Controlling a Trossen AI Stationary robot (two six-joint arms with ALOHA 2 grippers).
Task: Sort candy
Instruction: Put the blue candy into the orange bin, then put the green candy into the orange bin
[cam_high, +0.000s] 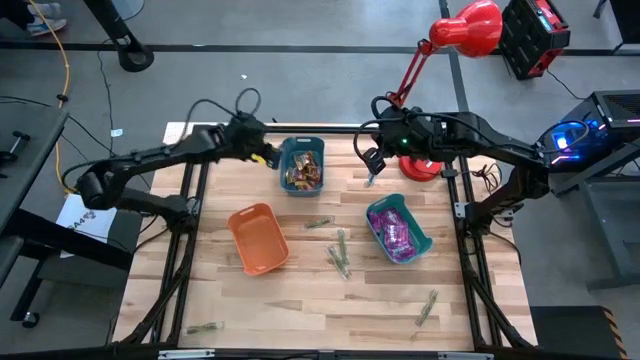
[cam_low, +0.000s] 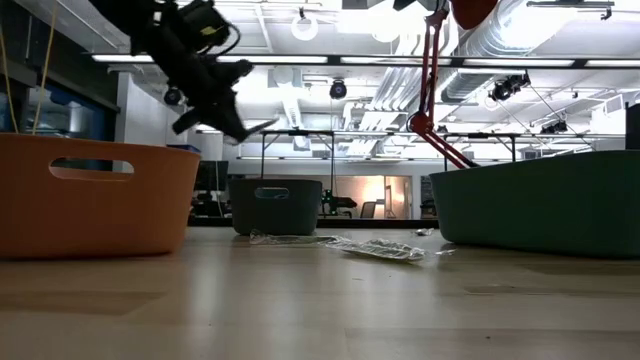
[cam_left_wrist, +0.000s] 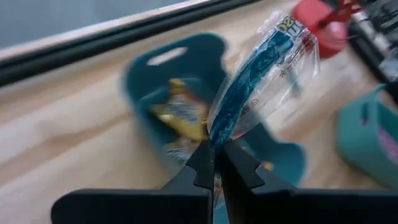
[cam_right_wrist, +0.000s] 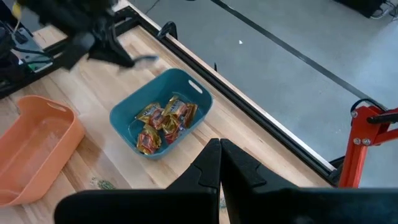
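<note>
Left gripper pinching end of blue stick candy in clear wrapper, held in air just beside far-left edge of blue bin. Blue bin holds orange-yellow wrapped candies. Right gripper pressed together, empty, hovering between blue bin and teal bin. Teal bin holds purple packets. Orange bin left of centre on bench. Greenish stick candies scattered loose on bench.

two dark, slim jointed arms with looping black cables; the right arm shows a green light beside the red lamp.
</note>
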